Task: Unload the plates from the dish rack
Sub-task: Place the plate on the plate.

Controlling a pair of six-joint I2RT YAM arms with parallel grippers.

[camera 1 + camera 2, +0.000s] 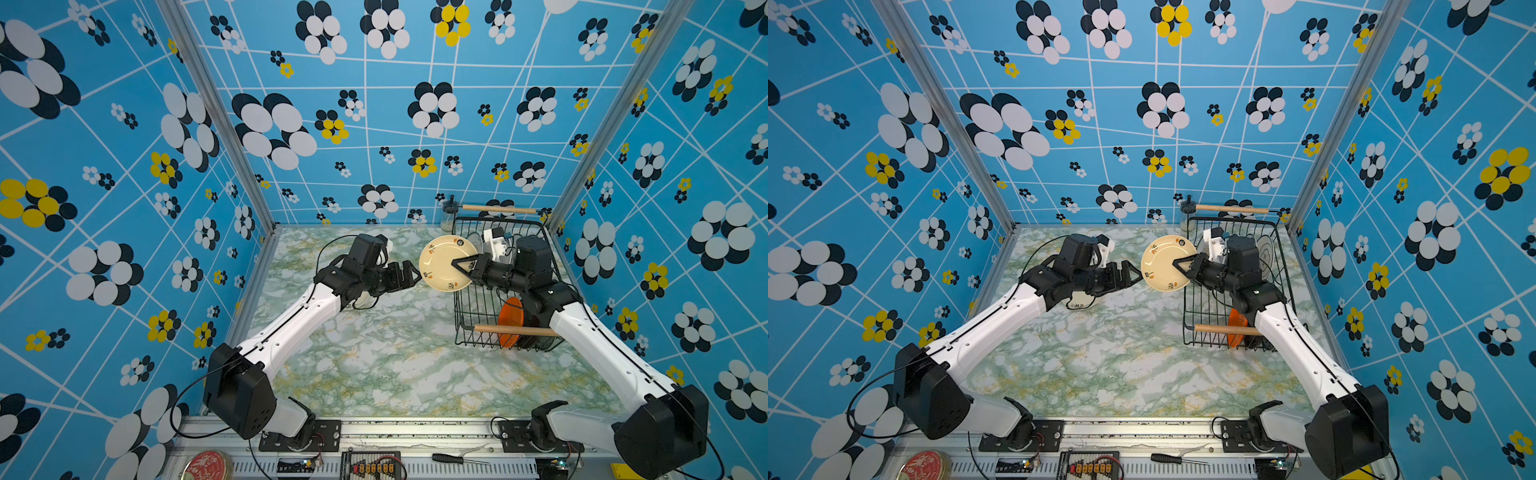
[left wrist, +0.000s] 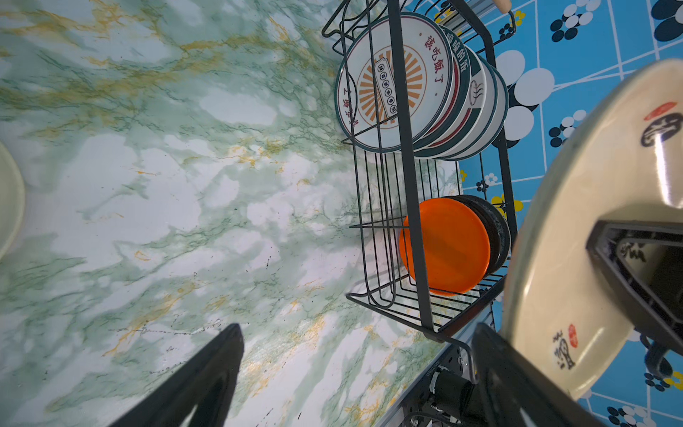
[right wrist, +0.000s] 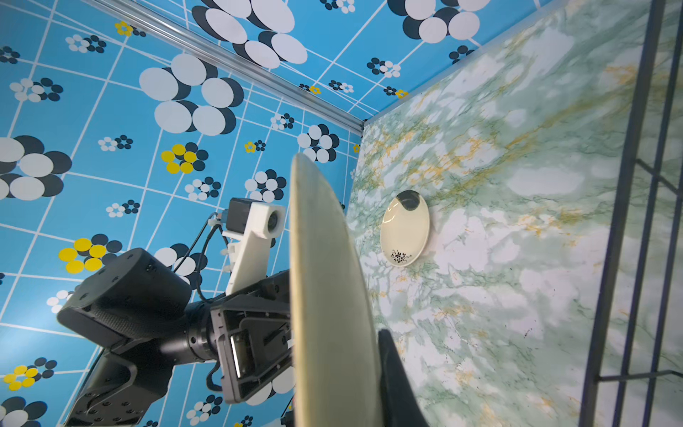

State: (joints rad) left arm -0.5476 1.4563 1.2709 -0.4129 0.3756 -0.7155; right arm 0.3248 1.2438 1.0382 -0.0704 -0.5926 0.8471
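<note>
Right gripper (image 1: 457, 265) clamped on round cream plate (image 1: 438, 259) beside black wire dish rack (image 1: 469, 309); left gripper (image 1: 412, 272) spread wide, empty, just beside plate's rim.

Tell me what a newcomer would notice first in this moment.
The cream plate, held up in mid-air by the shut right gripper beside the dish rack, with the open left gripper close to its opposite rim. Then the orange plate standing at the rack's near end, and the loud blue flower-patterned walls all round.
</note>
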